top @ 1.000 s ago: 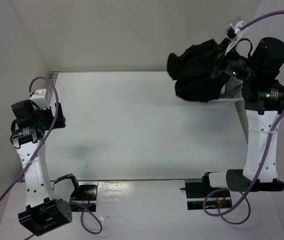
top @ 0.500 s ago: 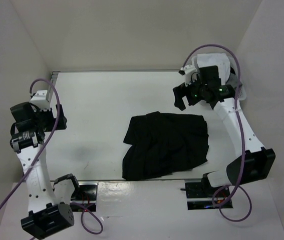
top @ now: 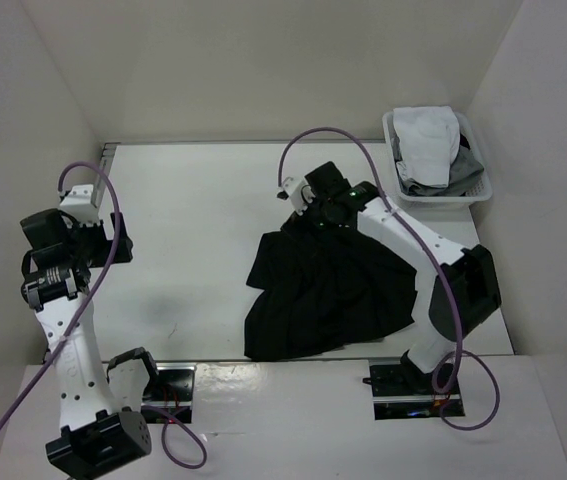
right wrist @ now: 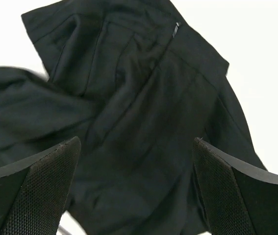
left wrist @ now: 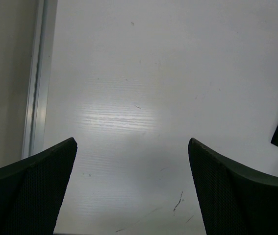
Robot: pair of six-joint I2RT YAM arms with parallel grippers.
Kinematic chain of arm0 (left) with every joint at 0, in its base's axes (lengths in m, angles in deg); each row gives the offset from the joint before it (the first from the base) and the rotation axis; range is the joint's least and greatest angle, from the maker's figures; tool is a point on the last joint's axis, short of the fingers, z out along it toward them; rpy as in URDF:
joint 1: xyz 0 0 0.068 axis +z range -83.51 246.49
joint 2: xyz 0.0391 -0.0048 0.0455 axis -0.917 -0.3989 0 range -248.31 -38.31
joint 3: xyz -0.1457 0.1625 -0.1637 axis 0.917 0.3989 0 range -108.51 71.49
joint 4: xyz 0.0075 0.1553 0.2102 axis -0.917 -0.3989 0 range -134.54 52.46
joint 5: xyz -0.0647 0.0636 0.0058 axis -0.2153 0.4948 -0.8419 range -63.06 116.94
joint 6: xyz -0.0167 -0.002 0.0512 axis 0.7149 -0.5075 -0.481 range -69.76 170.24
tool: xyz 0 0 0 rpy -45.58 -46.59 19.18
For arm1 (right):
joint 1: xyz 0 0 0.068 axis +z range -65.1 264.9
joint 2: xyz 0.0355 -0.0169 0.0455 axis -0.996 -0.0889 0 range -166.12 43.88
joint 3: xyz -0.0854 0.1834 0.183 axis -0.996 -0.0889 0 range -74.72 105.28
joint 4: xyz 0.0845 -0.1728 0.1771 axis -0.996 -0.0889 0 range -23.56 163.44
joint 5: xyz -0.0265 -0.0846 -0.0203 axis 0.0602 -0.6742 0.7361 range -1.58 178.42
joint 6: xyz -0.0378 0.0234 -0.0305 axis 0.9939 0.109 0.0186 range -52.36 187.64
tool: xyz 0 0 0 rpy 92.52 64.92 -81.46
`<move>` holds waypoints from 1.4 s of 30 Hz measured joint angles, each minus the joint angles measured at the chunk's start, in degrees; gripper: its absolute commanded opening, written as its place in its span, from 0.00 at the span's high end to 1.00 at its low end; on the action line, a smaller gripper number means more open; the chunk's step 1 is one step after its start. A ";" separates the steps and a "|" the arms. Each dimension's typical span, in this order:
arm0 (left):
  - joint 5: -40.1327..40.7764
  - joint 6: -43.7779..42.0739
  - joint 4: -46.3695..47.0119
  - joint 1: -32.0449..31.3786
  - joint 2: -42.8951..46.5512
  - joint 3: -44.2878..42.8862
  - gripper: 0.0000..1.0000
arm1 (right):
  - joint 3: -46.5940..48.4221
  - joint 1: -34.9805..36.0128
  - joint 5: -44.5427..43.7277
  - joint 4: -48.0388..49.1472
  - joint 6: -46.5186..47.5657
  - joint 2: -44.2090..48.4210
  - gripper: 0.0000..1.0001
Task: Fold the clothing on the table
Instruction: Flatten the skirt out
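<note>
White basket far right; white garment, grey garment inside.

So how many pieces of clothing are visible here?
3: the black shirt crumpled on the table; a white garment atop a grey garment in the basket at the far right corner. More may lie hidden beneath.

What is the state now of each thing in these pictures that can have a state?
black shirt: lying crumpled on the table, not folded, not held.
left claw: open, empty, above bare tabletop.
right claw: open, empty, over the shirt.
basket: at the far right, filled with white and grey garments.
</note>
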State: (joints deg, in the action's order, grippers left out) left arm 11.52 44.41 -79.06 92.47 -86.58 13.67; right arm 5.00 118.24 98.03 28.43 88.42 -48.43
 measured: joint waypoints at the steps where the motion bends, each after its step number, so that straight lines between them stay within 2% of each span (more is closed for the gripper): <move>1: 0.15 0.00 -0.02 0.17 0.15 0.09 0.00 | -0.28 0.68 -0.74 1.14 -0.02 -1.09 0.01; 4: 0.24 0.00 -0.02 0.72 0.39 0.11 0.00 | -1.31 1.95 -2.73 4.24 -0.11 -3.98 0.01; 12: 0.46 0.00 0.02 1.86 0.94 0.11 0.00 | -2.27 2.25 -4.26 9.70 -0.66 -10.60 0.16; 14: 0.61 0.00 0.02 2.03 0.94 0.11 0.00 | -2.27 2.25 -4.24 10.47 -0.96 -12.04 0.22; 42: 0.74 0.00 0.02 3.15 0.94 0.11 0.00 | 2.97 0.31 -5.29 16.79 -9.66 -21.94 0.26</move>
State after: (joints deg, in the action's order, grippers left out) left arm 12.26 44.41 -79.04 95.61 -85.64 13.78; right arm 7.98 118.55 92.74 45.21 78.76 -70.38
